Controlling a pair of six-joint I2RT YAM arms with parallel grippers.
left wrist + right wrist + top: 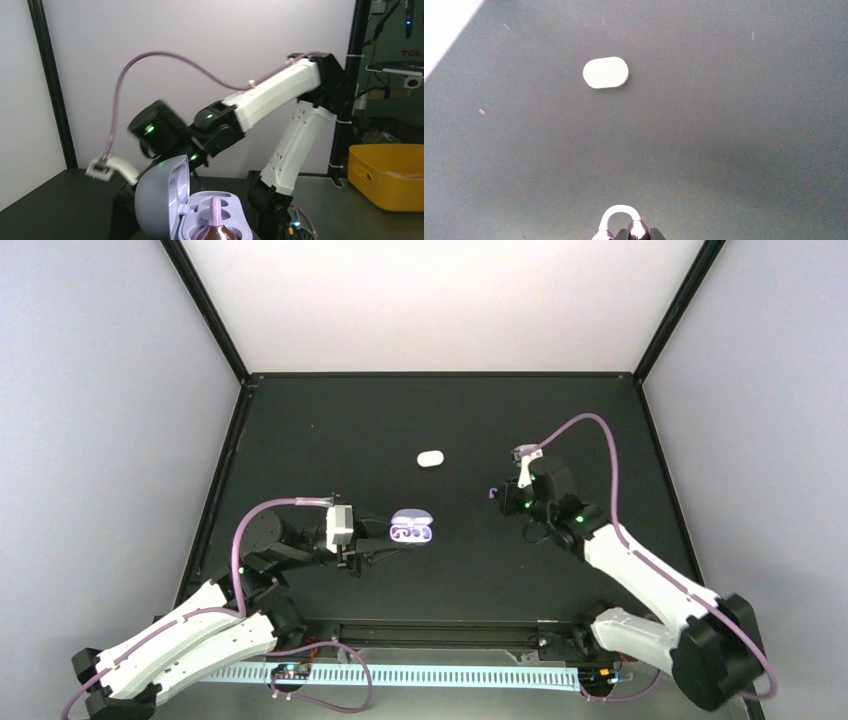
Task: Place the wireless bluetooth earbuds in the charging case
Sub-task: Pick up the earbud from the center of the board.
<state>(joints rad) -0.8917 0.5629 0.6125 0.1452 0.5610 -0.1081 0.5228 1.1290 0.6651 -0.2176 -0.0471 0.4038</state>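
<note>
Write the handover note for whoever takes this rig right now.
Left pincer: shut on the near rim of the purple case, whose lid stands open.
Right pincer: shut on one earbud, raised, to the right of that case.
White case: closed, farther back.
Done: one bud picked up. A bud sits in one of the purple case's wells.
Left: seat the held bud. The other bud in view is in the purple case.

Pale walls (100, 390) enclose a black table (420, 410); a yellow bin (390, 175) sits beyond.
</note>
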